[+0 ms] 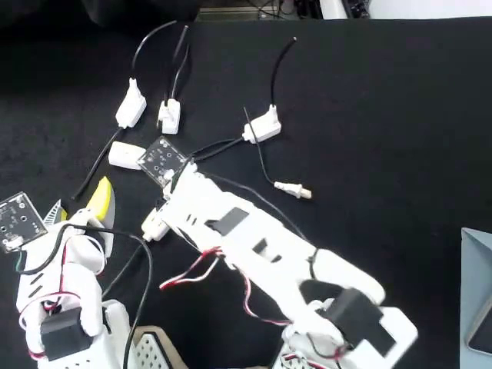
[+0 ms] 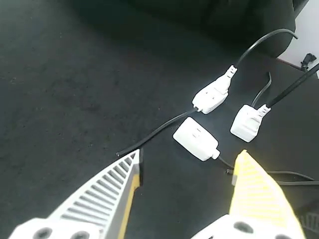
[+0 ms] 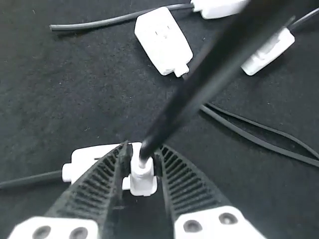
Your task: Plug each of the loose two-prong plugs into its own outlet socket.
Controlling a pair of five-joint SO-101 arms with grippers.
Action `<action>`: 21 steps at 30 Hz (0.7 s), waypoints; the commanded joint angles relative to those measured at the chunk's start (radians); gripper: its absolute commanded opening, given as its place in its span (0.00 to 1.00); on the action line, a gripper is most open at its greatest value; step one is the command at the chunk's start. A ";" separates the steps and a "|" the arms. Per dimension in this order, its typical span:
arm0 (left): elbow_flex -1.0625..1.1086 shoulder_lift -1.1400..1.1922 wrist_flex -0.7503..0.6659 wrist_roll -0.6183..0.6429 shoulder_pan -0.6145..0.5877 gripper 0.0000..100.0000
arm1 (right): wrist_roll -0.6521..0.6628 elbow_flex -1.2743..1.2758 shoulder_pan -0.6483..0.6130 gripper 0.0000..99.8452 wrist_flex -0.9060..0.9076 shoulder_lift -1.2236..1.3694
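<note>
Though arm [image 1: 254, 238] covers grasp from above, right wrist view shows right gripper [image 3: 142, 149] clamped on plug [image 3: 142, 181]; left gripper [image 2: 189, 155] apart.

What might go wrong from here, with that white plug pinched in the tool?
The socket beside the plug lies loose on the cloth, so a push may slide it instead of seating the prongs. The plug's black cord rises past the right tool and could twist the plug in the grip.

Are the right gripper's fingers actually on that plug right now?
Touching. The right wrist view shows the right gripper with both fingers pressed against the white plug.
</note>
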 commanded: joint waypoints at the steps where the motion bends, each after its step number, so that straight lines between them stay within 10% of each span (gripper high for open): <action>1: -0.002 -0.005 -0.021 0.012 -0.012 0.30 | 0.009 -0.081 -0.020 0.01 -0.057 0.064; 21: -0.002 -0.005 -0.021 0.011 -0.015 0.30 | 0.014 -0.079 -0.041 0.01 -0.100 0.189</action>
